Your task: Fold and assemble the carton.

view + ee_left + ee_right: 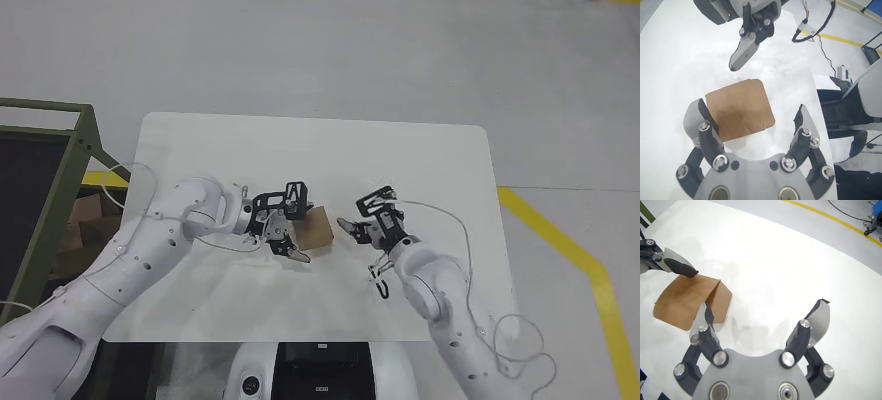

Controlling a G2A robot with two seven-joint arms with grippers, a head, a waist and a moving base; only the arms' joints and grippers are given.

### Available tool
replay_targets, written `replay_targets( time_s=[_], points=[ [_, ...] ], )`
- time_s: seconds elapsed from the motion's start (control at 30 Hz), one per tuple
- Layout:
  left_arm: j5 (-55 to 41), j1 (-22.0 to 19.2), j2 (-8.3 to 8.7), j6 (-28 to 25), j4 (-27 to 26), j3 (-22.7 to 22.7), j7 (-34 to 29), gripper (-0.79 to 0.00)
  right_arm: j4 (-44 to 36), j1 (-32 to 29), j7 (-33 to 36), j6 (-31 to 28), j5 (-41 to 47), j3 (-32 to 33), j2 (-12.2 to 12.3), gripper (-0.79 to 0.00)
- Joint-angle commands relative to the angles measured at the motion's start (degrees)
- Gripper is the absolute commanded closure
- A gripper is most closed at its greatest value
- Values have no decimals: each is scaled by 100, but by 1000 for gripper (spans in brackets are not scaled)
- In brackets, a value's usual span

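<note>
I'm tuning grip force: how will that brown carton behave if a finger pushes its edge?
The carton looks like thin card with a flap already bent at a crease, so it would probably flex or fold rather than stay stiff. Lying low on the smooth white table, it seems light and likely to slide when pushed.

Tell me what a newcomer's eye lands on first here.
The small brown carton stands out, lying partly folded near the middle of the white table. The left gripper and the right gripper flank it from opposite sides, both open. One of the left gripper's fingers is at the carton's edge.
</note>
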Motion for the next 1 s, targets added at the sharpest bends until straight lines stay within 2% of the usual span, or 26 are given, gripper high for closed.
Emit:
replay_targets(
  time_s=[0.0, 0.23, 0.47, 0.97],
  points=[
    [1, -50, 8, 0, 35, 74, 51, -785, -192, -189, -136, -142, -1, 126, 37, -785],
    [-190, -160, 7, 0, 209, 204, 388, -785, -419, -250, -45, -606, -719, -66, 102, -785],
    [-145, -224, 5, 0, 292, 244, 481, -785, -374, -48, 29, -326, -1109, -393, 66, -785],
    [66, -240, -43, 0, 335, 292, 517, -785, -838, -448, -396, -235, -1276, -318, 127, -785]
  ],
)
